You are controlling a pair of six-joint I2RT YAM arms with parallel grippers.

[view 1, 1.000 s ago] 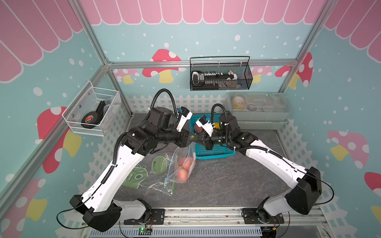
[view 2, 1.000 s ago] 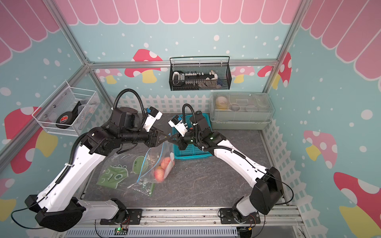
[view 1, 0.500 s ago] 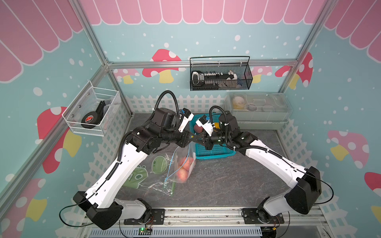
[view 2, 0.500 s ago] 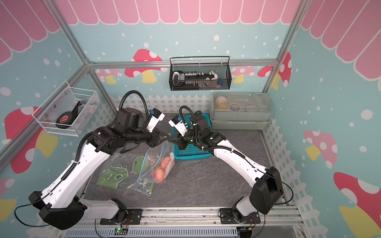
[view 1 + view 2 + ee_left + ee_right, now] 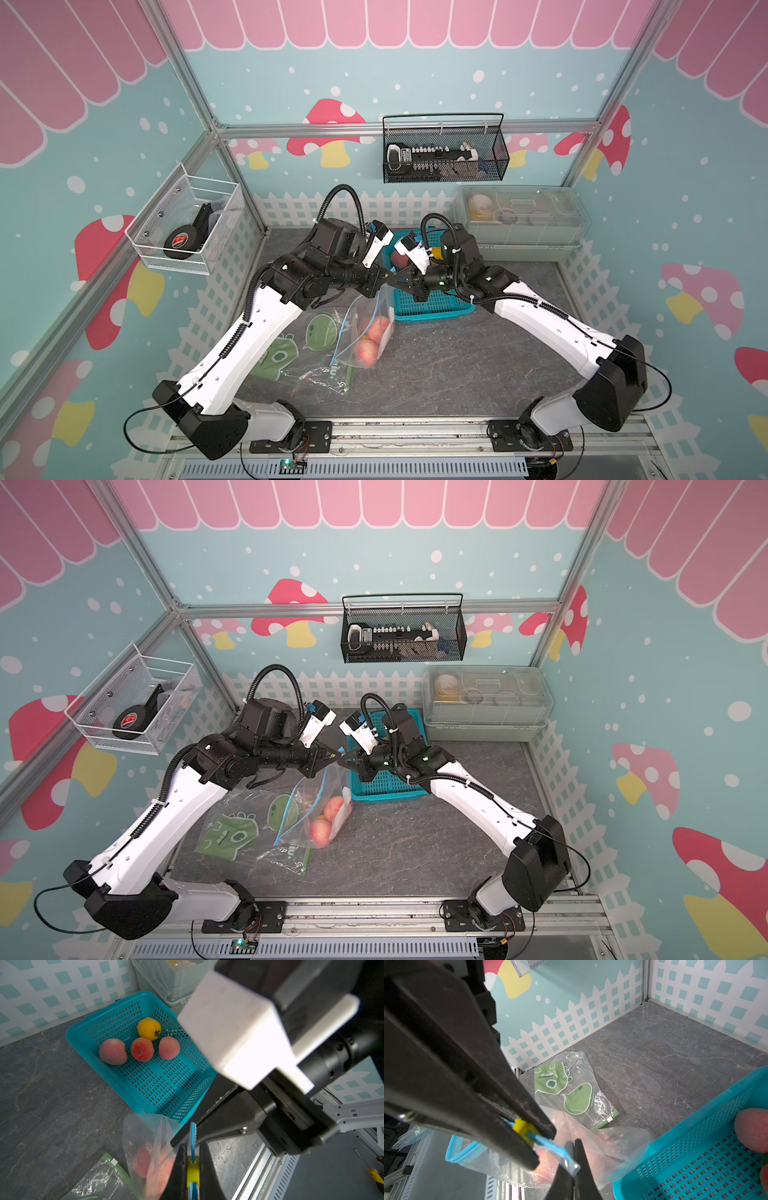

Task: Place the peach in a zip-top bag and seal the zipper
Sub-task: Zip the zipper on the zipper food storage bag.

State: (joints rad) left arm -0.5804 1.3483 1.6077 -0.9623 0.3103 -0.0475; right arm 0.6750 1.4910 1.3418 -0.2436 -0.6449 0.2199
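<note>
My left claw point(image 5: 192, 1146) is clamped on the yellow slider point(image 5: 193, 1167) of the bag point(image 5: 365, 316). My right claw point(image 5: 572, 1144) is pressed together on the bag corner just beside it, at the end of the blue zipper point(image 5: 548, 1145). The two claws nearly touch. The bag hangs from them above the desk point(image 5: 457, 365) and the peaches point(image 5: 376, 328) lie at its bottom. So I judge the filling is done and the sealing is the step in hand. In the right wrist view the zipper opens into a loop behind the left claw, so the mouth is not closed.

To do it well, I think the right claw must act as a fixed anchor. The left claw must draw the slider away from it, straight along the track. I want the zipper taut and not sagging, otherwise the slider may jam or slip out of the grip. The fruit pulls the bag down, so I would go slowly and level, and keep clear of the basket point(image 5: 70, 1034).

About writing: the second bag point(image 5: 562, 1088) on the desk shows only green cartoon figures, with no letters I can read. The tape roll point(image 5: 183, 243) in the wall rack point(image 5: 166, 257) has a red label, too small to read.
</note>
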